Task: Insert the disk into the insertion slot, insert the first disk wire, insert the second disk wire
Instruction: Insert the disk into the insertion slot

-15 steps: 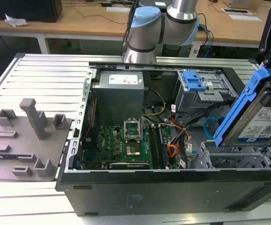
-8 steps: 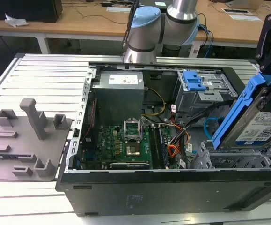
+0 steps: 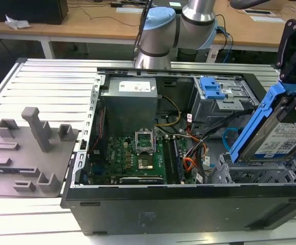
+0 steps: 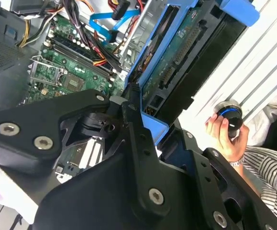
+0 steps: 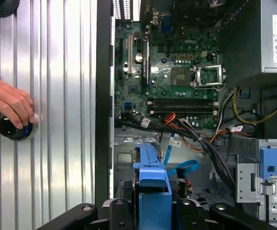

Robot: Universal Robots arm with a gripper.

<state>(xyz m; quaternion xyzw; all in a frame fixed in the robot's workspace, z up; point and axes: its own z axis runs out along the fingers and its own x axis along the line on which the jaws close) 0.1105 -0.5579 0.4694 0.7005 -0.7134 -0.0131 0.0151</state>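
My gripper is shut on the disk, a silver-grey drive with a white label in a bright blue frame. The disk hangs steeply tilted over the insertion slot, a low perforated silver bay at the case's near corner on the exterior view's right, its lower end just above the bay. In the second wrist view the disk's green underside runs away from the black fingers. The first disk wire, red, orange and black, lies loose beside the motherboard. The second disk wire, a light blue loop, lies behind the slot.
The open computer case lies on a ribbed metal table. A taller grey cage with a blue latch stands behind the slot. Grey fixtures sit at the exterior view's left. A person's hand rests on a black knob beside the case.
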